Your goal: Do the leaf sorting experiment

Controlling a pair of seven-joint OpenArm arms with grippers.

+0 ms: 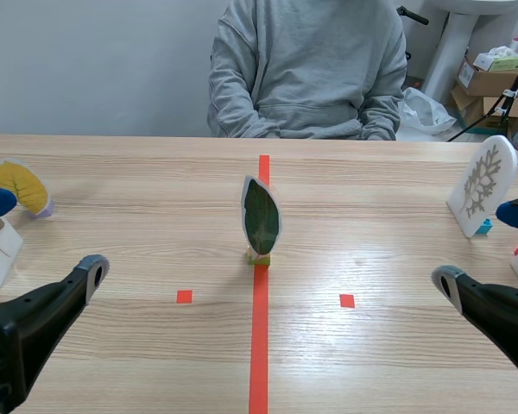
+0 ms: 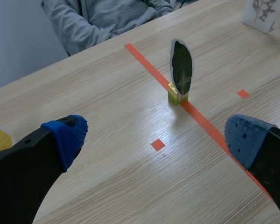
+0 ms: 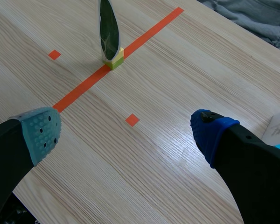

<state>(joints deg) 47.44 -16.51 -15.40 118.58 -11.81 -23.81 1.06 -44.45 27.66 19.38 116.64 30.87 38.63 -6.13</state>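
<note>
Leaf card [image 1: 261, 216] upright mid-table, far from left end effector [image 2: 156, 137] and right end effector [image 3: 125, 131] (both spread wide, empty)

A person [image 1: 306, 69] in a grey hooded sweatshirt is seated across the wooden counter [image 1: 138, 224]. Behind, at the scene view's far right, cardboard boxes [image 1: 485, 83] are stacked. A white plastic bag [image 1: 423, 109] is seen beside them, near a white pedestal [image 1: 450, 43].
</note>
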